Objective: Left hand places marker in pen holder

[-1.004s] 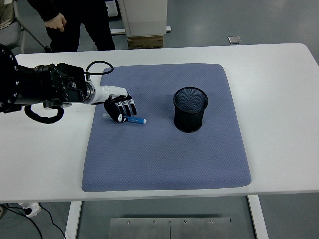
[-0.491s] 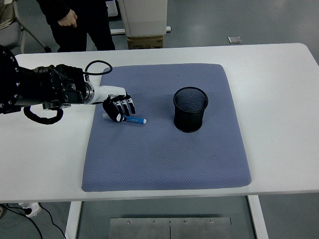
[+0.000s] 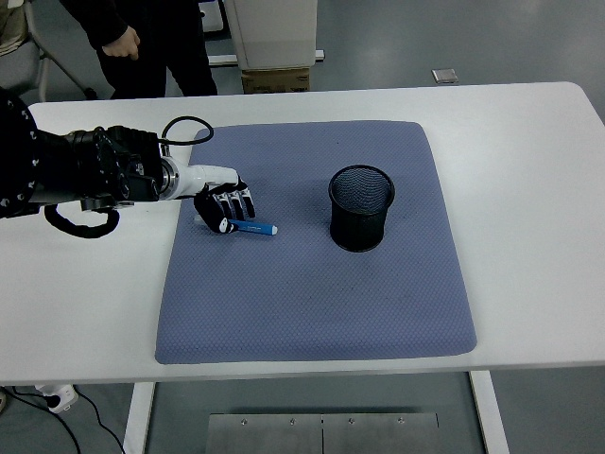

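We see the left hand (image 3: 223,205) at the left edge of the blue mat (image 3: 312,284), in the centre-left of the frame, reaching in from the black arm that enters at the left edge. Its fingers (image 3: 232,202) are curled down over the left end of the blue marker (image 3: 251,228), which lies flat on the mat with its right end sticking out toward the middle of the frame. Whether the fingers have truly closed round the barrel or only rest on top of it, we cannot tell from this view.

Compared with a second ago, the hand has moved slightly down and to the left, and the fingers look a little more tucked in; the marker itself has barely shifted and stays flat on the mat. We read that as the hand settling its grasp rather than lifting: the pick-up is still in progress and no carrying has begun.

The black mesh pen holder (image 3: 360,207) stands upright to the right of centre on the mat, well apart from the marker, with its mouth open and nothing visible inside. The white table (image 3: 85,293) carries the mat. A person (image 3: 142,38) in dark clothes stands at the upper left of the frame, behind the table, and has moved a little. The right hand is out of view.

For the task, the marker must first come cleanly off the mat, then travel right and be tipped upright over the holder's rim.
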